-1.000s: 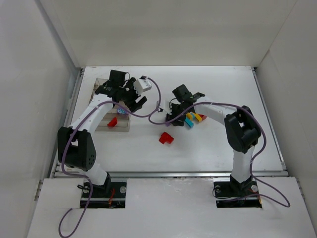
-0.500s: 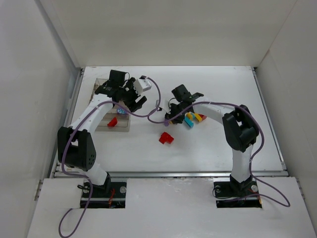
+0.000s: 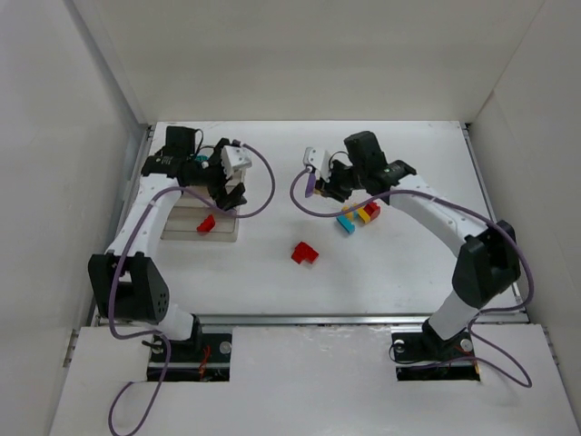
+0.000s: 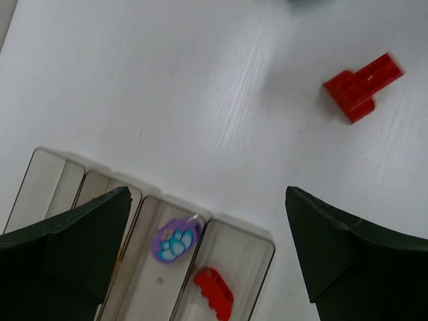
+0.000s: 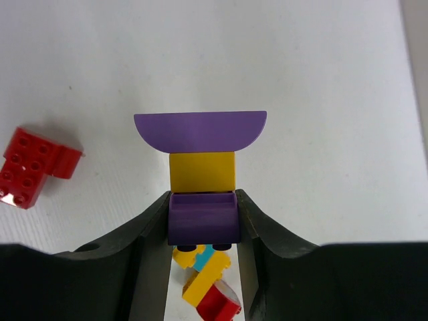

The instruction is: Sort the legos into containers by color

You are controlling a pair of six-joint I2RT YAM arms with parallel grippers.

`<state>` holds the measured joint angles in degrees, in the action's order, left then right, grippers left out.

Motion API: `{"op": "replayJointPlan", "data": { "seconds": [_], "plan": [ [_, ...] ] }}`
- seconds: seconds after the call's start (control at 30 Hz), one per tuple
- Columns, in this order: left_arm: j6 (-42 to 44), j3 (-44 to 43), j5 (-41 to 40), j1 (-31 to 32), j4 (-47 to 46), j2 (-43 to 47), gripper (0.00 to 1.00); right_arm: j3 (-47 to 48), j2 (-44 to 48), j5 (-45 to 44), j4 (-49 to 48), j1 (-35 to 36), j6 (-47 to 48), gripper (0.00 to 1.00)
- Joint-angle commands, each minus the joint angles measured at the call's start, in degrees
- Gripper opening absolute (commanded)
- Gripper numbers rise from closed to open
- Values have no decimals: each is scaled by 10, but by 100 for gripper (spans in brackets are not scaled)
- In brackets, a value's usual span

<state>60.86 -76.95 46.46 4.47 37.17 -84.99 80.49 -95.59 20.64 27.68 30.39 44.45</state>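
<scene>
My right gripper (image 5: 202, 202) is shut on a stacked cluster: a dark purple brick (image 5: 202, 217), a yellow brick (image 5: 202, 170) and a purple half-round piece (image 5: 200, 130). It holds the cluster above the table (image 3: 316, 183). Below it lies a yellow, teal and red cluster (image 3: 357, 216), also in the right wrist view (image 5: 206, 279). A red lego (image 3: 304, 252) lies mid-table. My left gripper (image 3: 227, 186) is open and empty above the clear containers (image 4: 264, 242). A red brick (image 4: 214, 293) lies in the end compartment, and a purple lotus-printed piece (image 4: 175, 241) in the one beside it.
The red lego also shows in the left wrist view (image 4: 363, 85) and the right wrist view (image 5: 37, 167). The containers (image 3: 222, 234) sit at the table's left side. White walls enclose the table on three sides.
My right gripper has lifted the purple and yellow cluster off the pile. My left arm has swung left over the containers.
</scene>
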Motion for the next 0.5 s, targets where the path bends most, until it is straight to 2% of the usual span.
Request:
{"op": "replayJointPlan", "data": {
  "seconds": [0.0,0.07,0.1,0.17,0.33,0.47],
  "plan": [
    [-44,-80,116,26,36,-11,100,-2,48,28,-67,2,-44,0],
    [-119,-120,166,26,36,-44,100,-29,76,28,-96,12,-50,0],
    [-143,-151,216,26,36,-53,100,-40,107,21,-127,19,-50,0],
    [-181,-175,249,42,36,-80,100,-65,134,-7,-152,43,-50,0],
    [-245,-232,267,91,50,-119,100,-65,168,-34,-167,68,-45,0],
    [-320,-245,274,121,34,-139,100,-60,173,-39,-167,81,-45,0]
  ]
}}
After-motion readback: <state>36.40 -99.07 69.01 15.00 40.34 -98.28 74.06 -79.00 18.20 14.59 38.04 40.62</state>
